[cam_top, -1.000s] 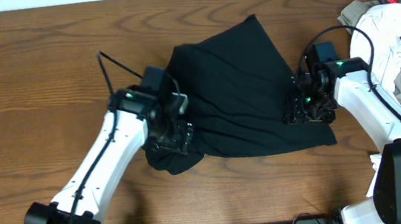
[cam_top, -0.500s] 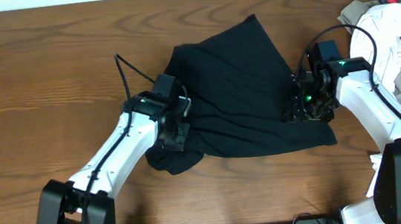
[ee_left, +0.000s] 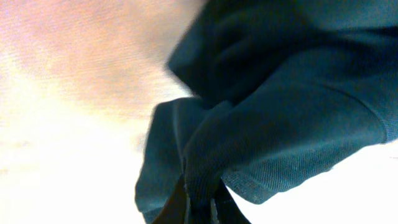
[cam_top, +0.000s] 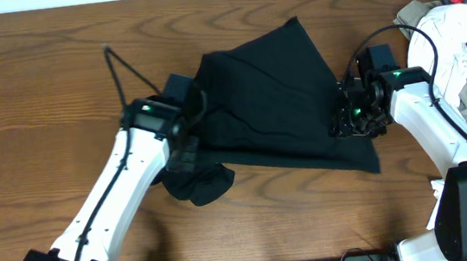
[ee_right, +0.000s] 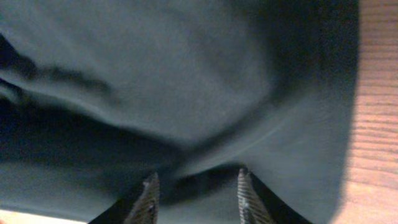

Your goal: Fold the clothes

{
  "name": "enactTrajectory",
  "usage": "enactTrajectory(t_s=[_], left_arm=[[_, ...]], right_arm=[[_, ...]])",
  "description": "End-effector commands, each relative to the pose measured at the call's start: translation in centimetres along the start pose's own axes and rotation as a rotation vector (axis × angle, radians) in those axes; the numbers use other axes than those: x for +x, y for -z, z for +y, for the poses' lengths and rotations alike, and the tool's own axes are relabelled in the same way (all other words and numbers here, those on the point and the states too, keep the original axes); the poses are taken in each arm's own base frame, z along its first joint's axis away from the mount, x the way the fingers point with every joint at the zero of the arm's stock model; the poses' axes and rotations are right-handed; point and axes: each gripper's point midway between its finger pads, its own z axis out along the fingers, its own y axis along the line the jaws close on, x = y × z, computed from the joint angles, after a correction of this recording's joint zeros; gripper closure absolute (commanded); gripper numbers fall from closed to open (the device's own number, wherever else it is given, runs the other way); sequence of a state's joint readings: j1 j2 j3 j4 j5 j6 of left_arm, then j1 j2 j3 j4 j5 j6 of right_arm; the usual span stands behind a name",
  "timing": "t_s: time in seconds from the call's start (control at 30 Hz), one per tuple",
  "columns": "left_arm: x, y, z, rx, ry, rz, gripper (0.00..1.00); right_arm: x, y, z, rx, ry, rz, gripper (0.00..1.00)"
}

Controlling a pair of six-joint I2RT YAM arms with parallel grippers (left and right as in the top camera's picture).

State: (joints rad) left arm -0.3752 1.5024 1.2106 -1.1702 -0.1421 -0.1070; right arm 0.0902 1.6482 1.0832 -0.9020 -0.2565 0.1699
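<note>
The clothes, a black shirt [cam_top: 274,100], lie crumpled across the middle of the wooden table [cam_top: 39,99]. My left gripper [cam_top: 185,153] is at the shirt's left edge, with a bunched sleeve part hanging just below it. In the left wrist view this gripper [ee_left: 200,202] is shut on a pinched fold of the dark fabric [ee_left: 280,112]. My right gripper [cam_top: 350,125] is over the shirt's right edge. In the right wrist view its fingers [ee_right: 150,190] stand apart, tips just above the cloth [ee_right: 186,74], with a shadowed ridge between them.
A heap of white and grey garments [cam_top: 458,37] with something red on top lies at the table's right edge, close behind my right arm. Bare wood [ee_right: 376,124] shows just right of the shirt's hem.
My left gripper has shut on the shirt's left edge and drawn it up and leftward, pulling the lower hem inward. My right gripper's fingers have come closer together over the cloth.
</note>
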Motion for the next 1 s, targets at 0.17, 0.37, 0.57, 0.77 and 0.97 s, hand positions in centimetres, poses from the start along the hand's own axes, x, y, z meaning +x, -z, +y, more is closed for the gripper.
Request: enactTrajectory(t_s=[0.17,0.37,0.57,0.77,0.97], left_arm=[[0.3,-0.1,2.7,-0.045,0.157,0.022,0.94],[0.2,-0.1,2.5,-0.033,0.158,0.019,0.94],[0.1,-0.1,2.5,-0.032,0.159,0.017,0.94],[0.1,-0.1,2.5,-0.032,0.159,0.017,0.94],[0.0,-0.1,2.5,-0.032,0.16,0.013,0.94]], right_arm=[[1.9,-2.5,-1.3,0.024,-0.03,0.023,0.55],[2.9,-3.6,-1.8,0.027,-0.046,0.034,0.49],[3.3,-4.9,-2.2,0.025,-0.092,0.014,0.37],[5.7,-6.0,-2.6,0.026,-0.221,0.073,0.36],[7.0,-6.3,-2.9,0.037,-0.257,0.108,0.51]])
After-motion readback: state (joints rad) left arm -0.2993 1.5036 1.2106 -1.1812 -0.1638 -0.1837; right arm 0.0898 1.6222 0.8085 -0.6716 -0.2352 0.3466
